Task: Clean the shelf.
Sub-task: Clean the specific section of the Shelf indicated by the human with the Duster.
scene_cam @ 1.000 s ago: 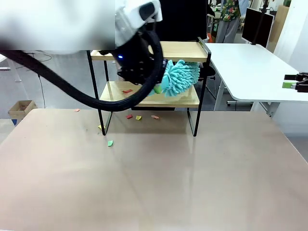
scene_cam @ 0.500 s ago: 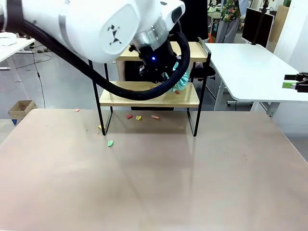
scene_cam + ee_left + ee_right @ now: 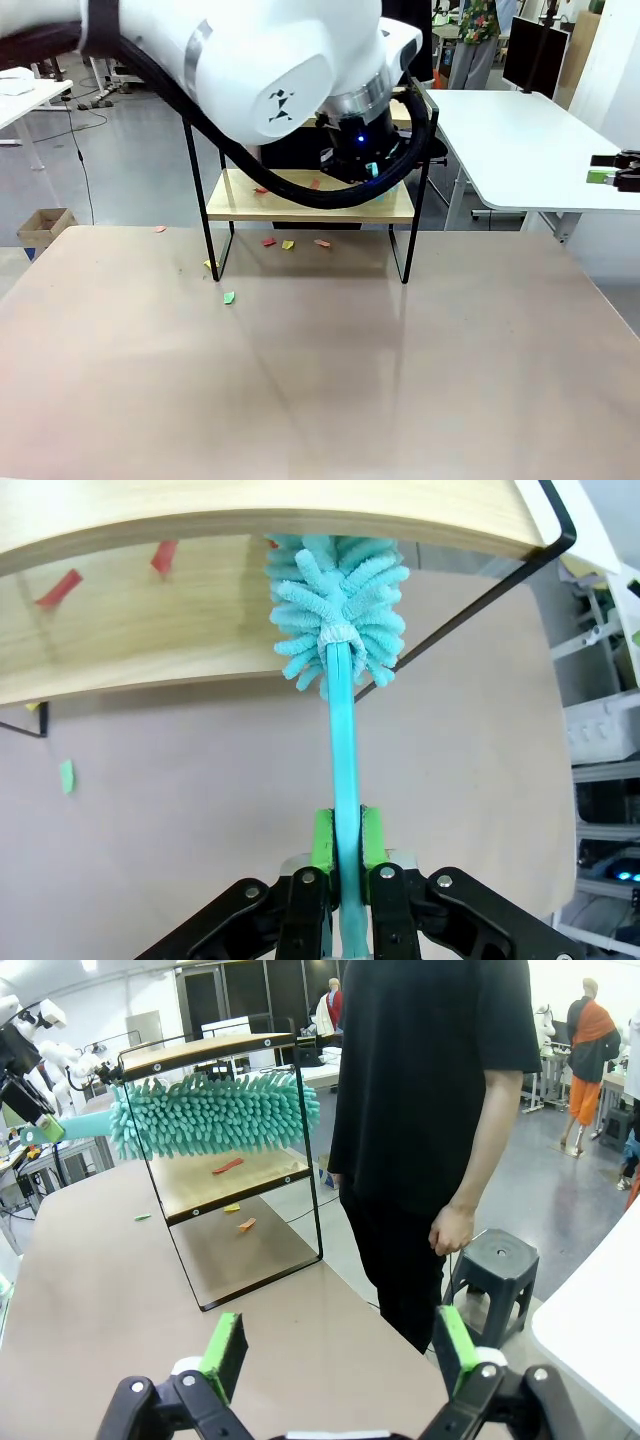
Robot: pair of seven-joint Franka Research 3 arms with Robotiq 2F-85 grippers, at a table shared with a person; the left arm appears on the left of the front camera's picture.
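Across the brown bench the white left arm is reaching to the shelf, which is standing at the middle of the bench's far edge. Just behind the shelf a person in a black shirt is standing, one hand hanging loose. A teal duster is poking in between the shelf's two wooden boards, its fluffy head hanging over the lower one. The left fingers are clamping tight on the duster's handle. The right fingers are standing spread wide with nothing between them, well apart from the shelf. Small paper scraps are lying about: red ones on the lower board, more on the bench beneath the shelf, and a green one just in front of its left leg.
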